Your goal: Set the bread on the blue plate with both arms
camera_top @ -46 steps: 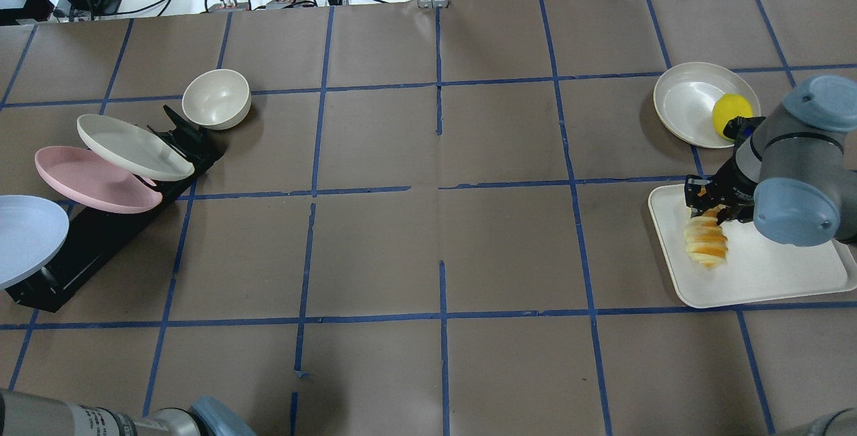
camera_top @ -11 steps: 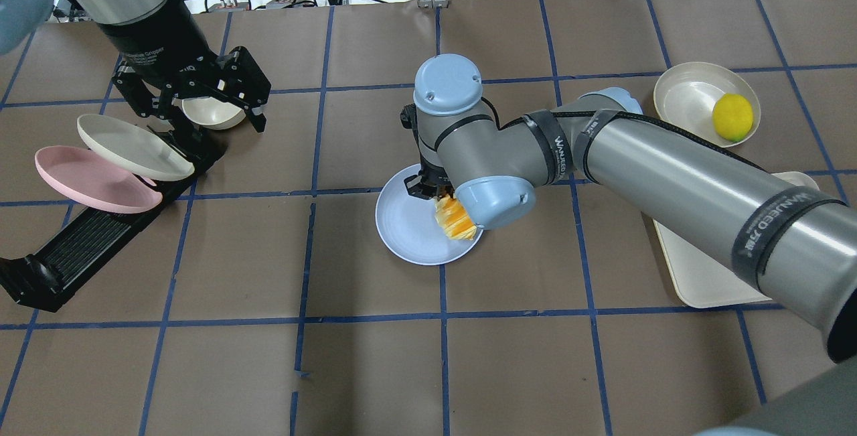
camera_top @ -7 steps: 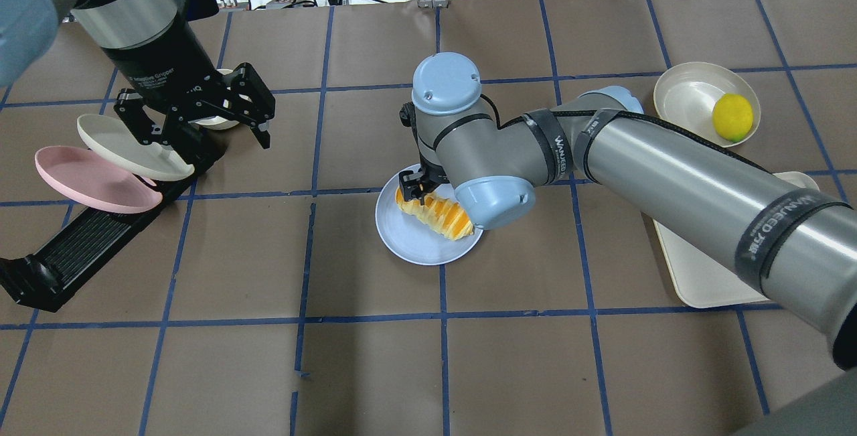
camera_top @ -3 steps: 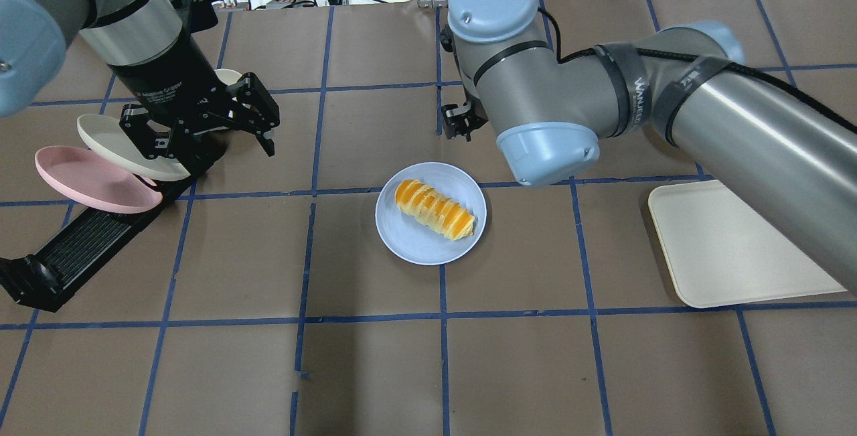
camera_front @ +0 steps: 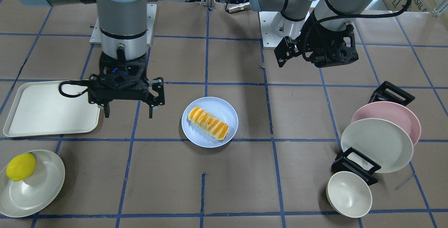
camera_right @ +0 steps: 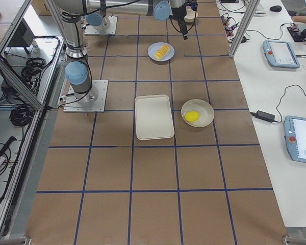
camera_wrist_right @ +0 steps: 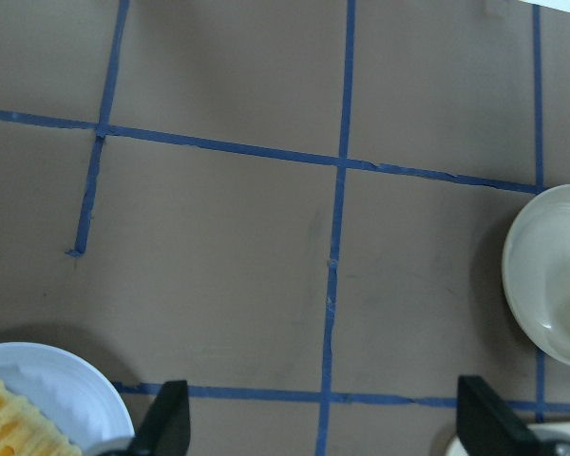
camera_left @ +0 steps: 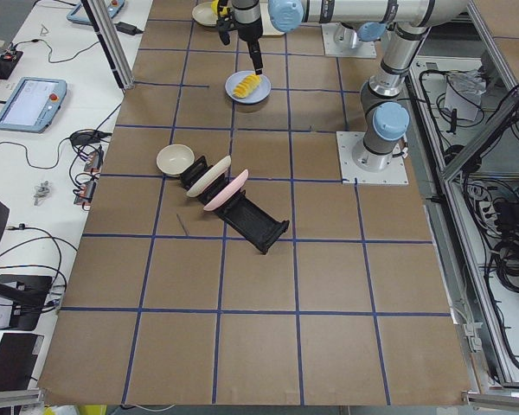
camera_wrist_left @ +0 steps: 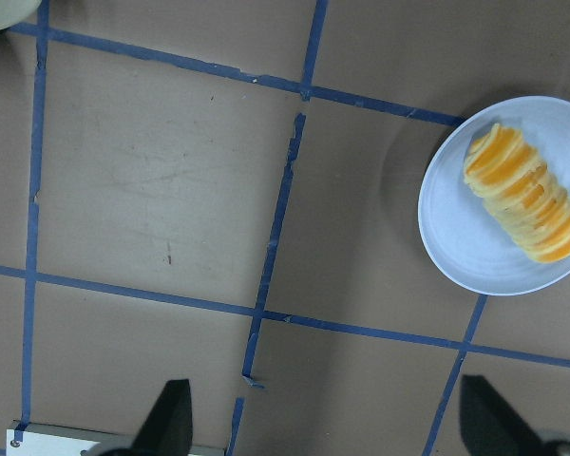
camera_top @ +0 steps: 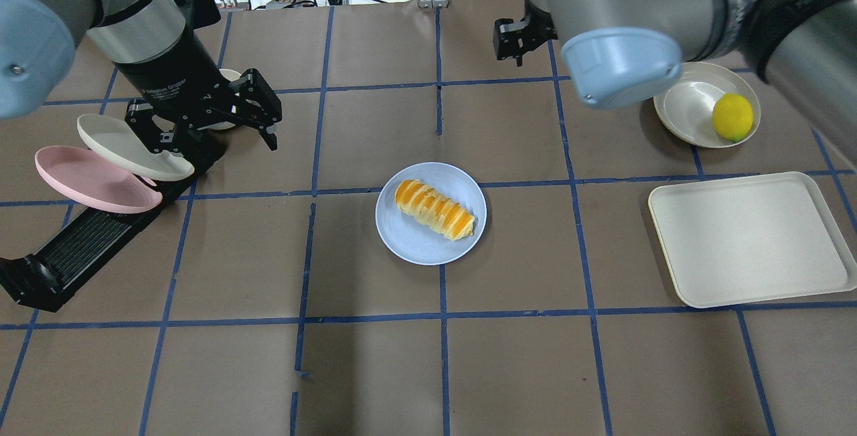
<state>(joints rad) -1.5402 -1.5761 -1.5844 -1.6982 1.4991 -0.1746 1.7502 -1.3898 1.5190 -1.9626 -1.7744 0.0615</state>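
Counter (camera_top: 375, 369): I read it as a brown paper-covered top, marked into squares by blue tape lines; sides below are as on my overhead feed.
Centre: the blue plate (camera_top: 410, 242) sits flat on the counter, over a crossing of two tape lines.
Right: a cream rectangular tray (camera_top: 746, 238) lies flat; farther back I see a round cream plate (camera_top: 689, 101), apart from the tray.
Left: a long black rack (camera_top: 87, 248) lies at a slant across the squares.
Far left: a cream bowl (camera_front: 349, 194) stands upright just beside the rack's far end.
Near edge: from my left side feed, a white mounting plate (camera_left: 372, 160) lies on the counter.
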